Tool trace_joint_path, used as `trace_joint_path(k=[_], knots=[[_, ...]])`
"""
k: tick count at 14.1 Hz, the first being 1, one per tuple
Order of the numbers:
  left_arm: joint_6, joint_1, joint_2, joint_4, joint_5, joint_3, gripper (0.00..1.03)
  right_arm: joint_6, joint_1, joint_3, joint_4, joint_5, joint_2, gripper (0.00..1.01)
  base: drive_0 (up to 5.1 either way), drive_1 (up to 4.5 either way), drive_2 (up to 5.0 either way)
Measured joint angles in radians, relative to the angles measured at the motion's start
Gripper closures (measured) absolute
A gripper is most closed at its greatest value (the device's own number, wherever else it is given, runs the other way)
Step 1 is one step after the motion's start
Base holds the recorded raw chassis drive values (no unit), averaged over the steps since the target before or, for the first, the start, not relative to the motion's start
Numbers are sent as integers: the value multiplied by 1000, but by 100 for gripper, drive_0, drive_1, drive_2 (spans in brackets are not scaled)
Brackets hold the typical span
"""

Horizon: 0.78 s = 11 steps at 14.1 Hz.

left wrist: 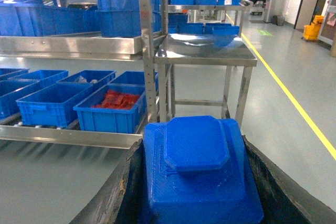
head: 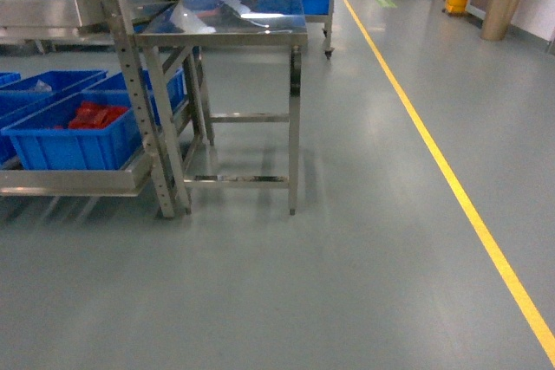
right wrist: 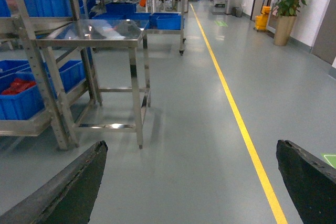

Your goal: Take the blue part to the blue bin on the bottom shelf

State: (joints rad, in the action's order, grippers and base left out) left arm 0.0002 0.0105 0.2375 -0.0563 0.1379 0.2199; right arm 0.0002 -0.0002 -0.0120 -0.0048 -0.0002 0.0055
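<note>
Steel rack [head: 130, 58] at left, with its bottom shelf [head: 74, 181] fronted by a flat rail and carrying a row of blue bins; beside it, a small steel table [head: 227, 25] with a bare reflective top, and a yellow floor line [head: 434, 145] running down the aisle. The nearest bin [head: 74, 140] holds red parts [head: 95, 114]; the neighbouring blue bins [left wrist: 50, 100] appear mostly empty, though small contents show in one. The blue part [left wrist: 202, 169], a stepped moulding with an octagonal raised top, sits clamped between the dark pads of the left gripper [left wrist: 194, 182], low and in front of the shelf rail. The right gripper [right wrist: 191, 182] is spread wide and holds nothing. Judged step: carrying the part to the shelf. The next move calls for choosing a bin other than the red-filled one, reaching over the rail and lowering before release.
</note>
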Motion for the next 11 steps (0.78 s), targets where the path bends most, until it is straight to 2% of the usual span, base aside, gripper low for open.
trace_joint_path(k=[11], knots=[[0, 0, 0, 4, 1, 0, 59, 0, 0, 0, -2, 0, 0, 3, -3, 415, -421]])
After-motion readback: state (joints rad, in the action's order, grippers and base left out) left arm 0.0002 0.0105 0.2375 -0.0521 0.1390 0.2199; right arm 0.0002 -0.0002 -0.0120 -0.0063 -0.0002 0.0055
